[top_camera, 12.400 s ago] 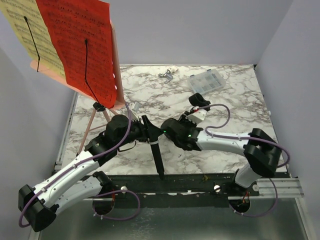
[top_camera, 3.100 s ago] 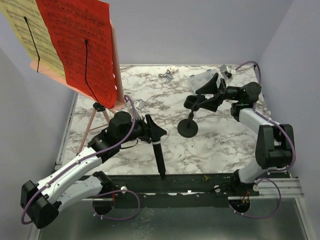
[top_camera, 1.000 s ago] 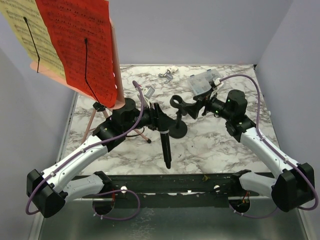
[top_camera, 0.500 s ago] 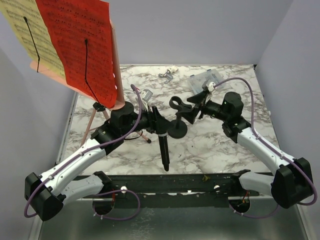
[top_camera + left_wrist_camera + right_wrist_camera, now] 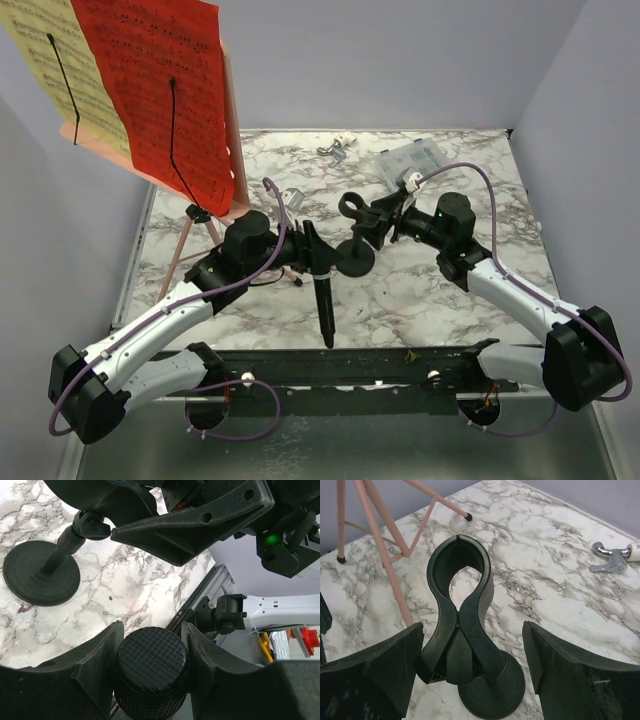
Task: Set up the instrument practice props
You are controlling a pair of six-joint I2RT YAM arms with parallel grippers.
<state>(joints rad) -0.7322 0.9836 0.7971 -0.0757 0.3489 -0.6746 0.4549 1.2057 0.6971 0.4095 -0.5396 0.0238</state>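
The pink music stand stood at upper left, carrying the sheet-music pages. At centre the round-based mic stand sat on the table, with the right gripper spread apart around its clip. The left gripper clamped the microphone, which looked rigid and probably light, best held mid-body.

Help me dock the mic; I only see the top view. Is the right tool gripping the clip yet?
Observer: No. The right wrist view shows the clip between the right tool's open fingers, with a gap on the right side only.
Operator: And the other arm's hold?
Observer: The left wrist view shows the mic snug between the left tool's fingers.
Operator: Is the clip's loop open?
Observer: No, its two halves meet at the top.
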